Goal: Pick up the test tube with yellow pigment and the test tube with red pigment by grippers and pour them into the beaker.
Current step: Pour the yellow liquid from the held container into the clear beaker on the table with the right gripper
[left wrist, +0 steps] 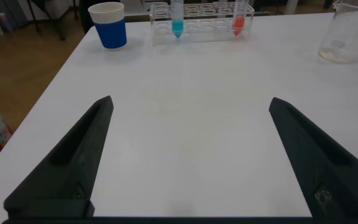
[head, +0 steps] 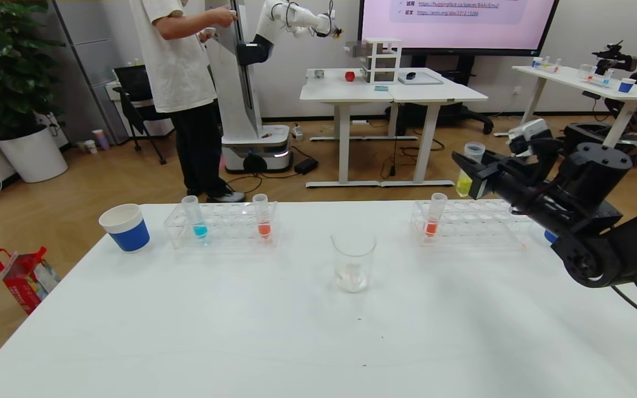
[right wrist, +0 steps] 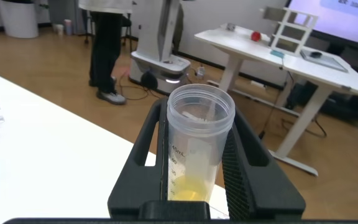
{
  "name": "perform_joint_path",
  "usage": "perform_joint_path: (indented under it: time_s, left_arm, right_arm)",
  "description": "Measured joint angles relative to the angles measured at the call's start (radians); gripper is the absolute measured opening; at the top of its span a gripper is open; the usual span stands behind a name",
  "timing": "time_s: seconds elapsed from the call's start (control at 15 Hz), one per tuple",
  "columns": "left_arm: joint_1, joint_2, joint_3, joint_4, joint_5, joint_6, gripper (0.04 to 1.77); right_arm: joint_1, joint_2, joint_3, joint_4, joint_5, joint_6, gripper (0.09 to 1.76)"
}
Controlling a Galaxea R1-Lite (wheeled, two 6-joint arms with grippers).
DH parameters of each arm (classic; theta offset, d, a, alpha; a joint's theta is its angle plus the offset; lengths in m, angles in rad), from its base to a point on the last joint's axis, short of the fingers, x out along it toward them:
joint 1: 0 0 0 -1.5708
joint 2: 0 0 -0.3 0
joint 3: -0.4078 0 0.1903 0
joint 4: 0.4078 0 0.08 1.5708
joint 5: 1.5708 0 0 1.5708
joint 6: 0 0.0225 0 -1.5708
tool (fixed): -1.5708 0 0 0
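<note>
R gripper (head: 476, 176), right of frame, clamped on yellow tube (head: 469, 168); L gripper (left wrist: 188, 158) apart. Keep tube upright till over beaker (head: 353, 269), centre.

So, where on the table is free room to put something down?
Bare: the wide near half of the table, in front of the beaker. Crowded: the far edge, with blue cup and two tube racks.
</note>
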Motion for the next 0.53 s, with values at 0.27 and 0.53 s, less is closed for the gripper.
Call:
perform_joint_path:
  time_s: [0.27, 0.53]
  left_arm:
    - [0.0, 0.0, 0.0, 0.0, 0.0, 0.0, 1.75]
    - [0.0, 0.0, 0.0, 0.0, 0.0, 0.0, 1.75]
  right_arm:
    - [0.146, -0.014, 0.006, -0.038, -0.007, -0.107, 0.5]
    - [0.248, -0.027, 0.011, 0.029, 0.018, -0.306, 0.5]
